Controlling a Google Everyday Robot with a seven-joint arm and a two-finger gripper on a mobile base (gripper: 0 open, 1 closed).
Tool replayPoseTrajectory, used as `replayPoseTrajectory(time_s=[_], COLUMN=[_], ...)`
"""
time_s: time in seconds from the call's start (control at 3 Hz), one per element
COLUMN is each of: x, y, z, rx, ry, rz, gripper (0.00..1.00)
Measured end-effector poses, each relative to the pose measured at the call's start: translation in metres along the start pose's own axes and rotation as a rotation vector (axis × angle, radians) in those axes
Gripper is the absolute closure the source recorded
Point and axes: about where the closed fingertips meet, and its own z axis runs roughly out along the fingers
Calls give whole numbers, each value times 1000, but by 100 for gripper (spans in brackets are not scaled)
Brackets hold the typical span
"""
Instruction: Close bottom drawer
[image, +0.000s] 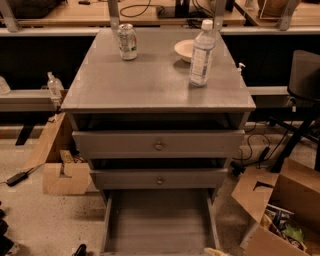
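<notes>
The grey cabinet (150, 90) stands in the middle of the camera view. Its bottom drawer (160, 220) is pulled far out toward me, showing an empty plank floor and side walls; its front panel lies below the picture's edge. The mid-width drawer (125, 178) and the widest drawer (120, 145) above it each stick out a little and carry a small knob. Only a pale tip of my gripper (216, 252) shows at the bottom edge, by the open drawer's right wall.
On the cabinet top stand a can (127, 42), a water bottle (202, 52) and a small bowl (186, 50). Cardboard boxes lie on the floor at left (62, 172) and right (285, 210). A black chair (304, 80) is at right.
</notes>
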Motion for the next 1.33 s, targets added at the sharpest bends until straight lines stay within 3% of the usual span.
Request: replayPoseTrajectory(time_s=[0.33, 0.67, 1.0, 1.33], x=[37, 68, 66, 73], y=[15, 31, 28, 30], z=[27, 49, 51, 64], rx=[-17, -49, -46, -60], ry=[-7, 58, 60, 57], rz=[9, 8, 0, -2], gripper=[64, 88, 100, 100])
